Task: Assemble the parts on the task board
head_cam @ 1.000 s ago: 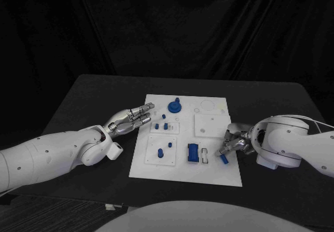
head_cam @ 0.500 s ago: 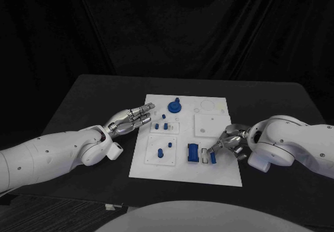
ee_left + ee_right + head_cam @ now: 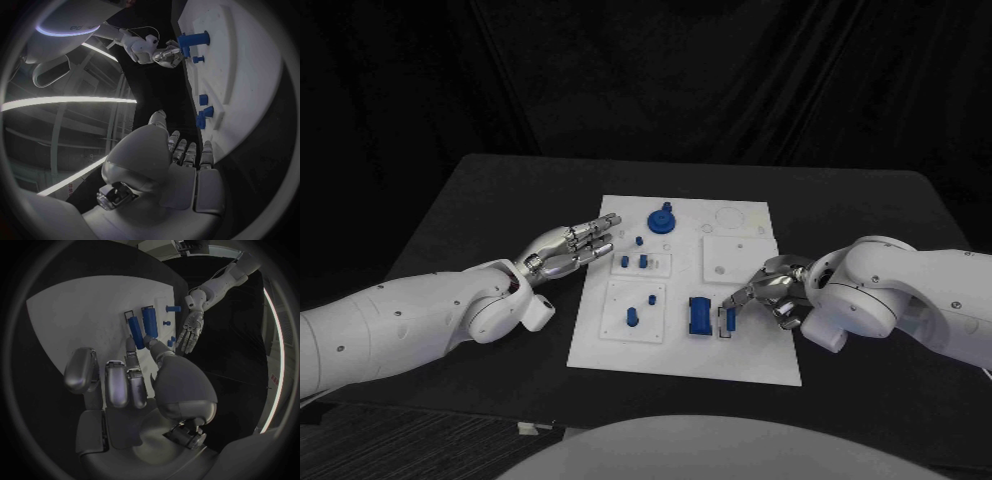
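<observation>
over the task board [image 3: 733,355] the right hand [image 3: 764,293] pinches a blue part [image 3: 727,321]; left hand [image 3: 570,248] hovers, fingers spread.

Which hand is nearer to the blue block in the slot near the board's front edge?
Right. The right hand is over the task board with its fingertips right beside the blue block, holding a small blue part there. The left hand hovers off the board's far-left edge, well away.
</observation>
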